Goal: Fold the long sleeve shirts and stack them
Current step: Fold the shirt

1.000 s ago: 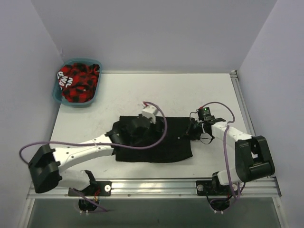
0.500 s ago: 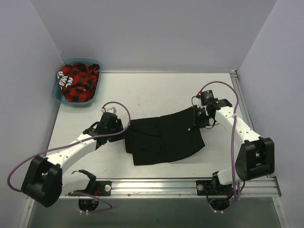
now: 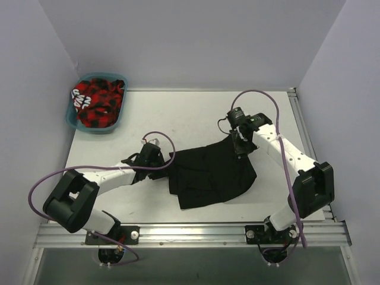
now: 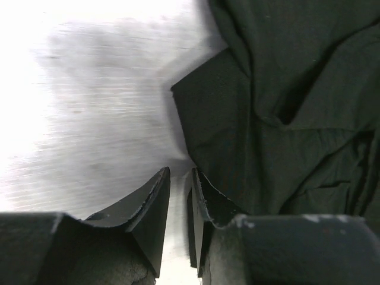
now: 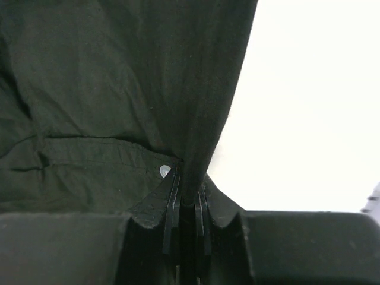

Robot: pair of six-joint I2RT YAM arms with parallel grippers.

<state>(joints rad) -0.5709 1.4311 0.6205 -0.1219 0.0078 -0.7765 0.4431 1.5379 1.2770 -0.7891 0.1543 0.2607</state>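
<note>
Tabletop [image 3: 196, 113] with teal basket [image 3: 95, 131], overhead only; pale button [image 5: 164, 171] on shirt [image 5: 107, 77], right-wrist only.

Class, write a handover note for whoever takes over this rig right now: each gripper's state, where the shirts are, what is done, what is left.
Left gripper: fingers narrowly open, holding nothing, at the left edge of the black shirt.
Right gripper: shut on the shirt's far right edge.
Shirt: mid-table, roughly doubled over, rumpled and skewed.
Red and black cloth: in the teal basket, far left corner.
Done: a rough fold at most.
Left: square the fold, fold the basket cloth, stack.
</note>
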